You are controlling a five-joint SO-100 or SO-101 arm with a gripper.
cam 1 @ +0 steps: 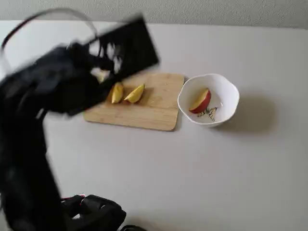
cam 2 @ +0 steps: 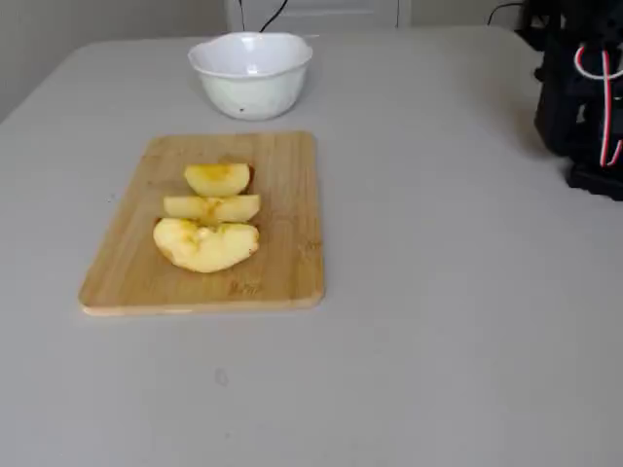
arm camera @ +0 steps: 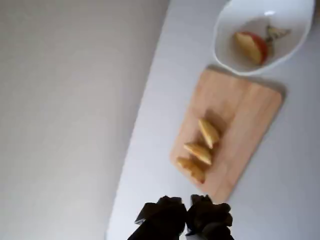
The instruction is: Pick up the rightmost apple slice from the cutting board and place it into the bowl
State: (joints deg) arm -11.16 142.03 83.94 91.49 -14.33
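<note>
The apple slice (cam 1: 201, 101), pale flesh with red skin, lies inside the white scalloped bowl (cam 1: 226, 89), right of the cutting board (cam 1: 154, 110). The wrist view shows the slice (arm camera: 251, 46) in the bowl (arm camera: 225, 45) beyond the board (arm camera: 245, 115). In a fixed view the bowl (cam 2: 251, 73) stands behind the board (cam 2: 282, 263) and the slice is hidden inside it. My gripper (arm camera: 187, 222) is at the bottom of the wrist view, raised off the near end of the board. Its fingers are together and empty.
Three deeper-yellow wedges (cam 2: 217, 178) (cam 2: 211, 207) (cam 2: 205, 244) lie in a row on the board. My blurred black arm (cam 1: 72, 82) covers the board's left end in a fixed view. The arm's base (cam 2: 584, 88) stands at the table's far right.
</note>
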